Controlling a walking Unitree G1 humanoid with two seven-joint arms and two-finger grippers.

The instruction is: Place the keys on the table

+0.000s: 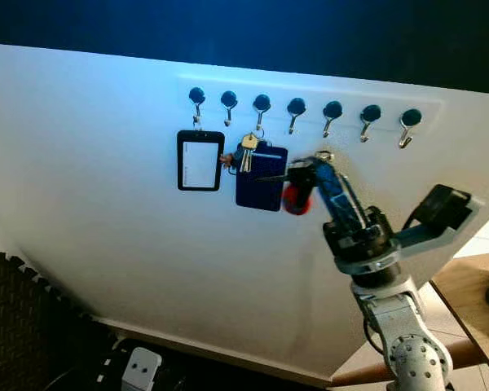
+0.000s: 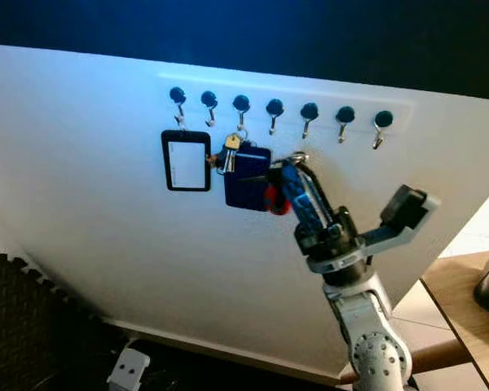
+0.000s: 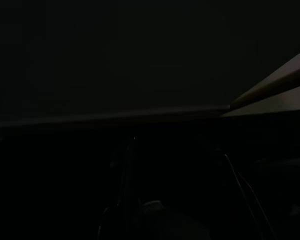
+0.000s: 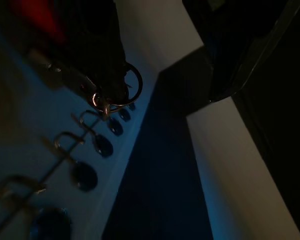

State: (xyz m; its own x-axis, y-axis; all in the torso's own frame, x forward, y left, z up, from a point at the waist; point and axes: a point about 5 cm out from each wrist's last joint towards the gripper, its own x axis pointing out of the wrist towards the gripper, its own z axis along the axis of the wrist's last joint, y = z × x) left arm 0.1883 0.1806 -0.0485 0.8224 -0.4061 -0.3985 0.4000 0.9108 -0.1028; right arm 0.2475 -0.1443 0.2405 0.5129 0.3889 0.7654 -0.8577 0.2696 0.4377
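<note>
Left eye view: right pincer [image 1: 300, 175] closed on key ring [image 4: 121, 86] w/ red fob [image 1: 294, 200], just off hook rail [image 1: 310, 106] for lifting away. Desk [image 1: 473, 301] at right edge awaits; left pincer idle, state unclear.

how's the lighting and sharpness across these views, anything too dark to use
Eye views: white board unevenly lit with a bluish cast, hooks and keys fairly sharp, top background black. Left wrist view: nearly black, just a pale strip at one edge. Right wrist view: dim and blurry around the right pincer, hooks soft.
</note>
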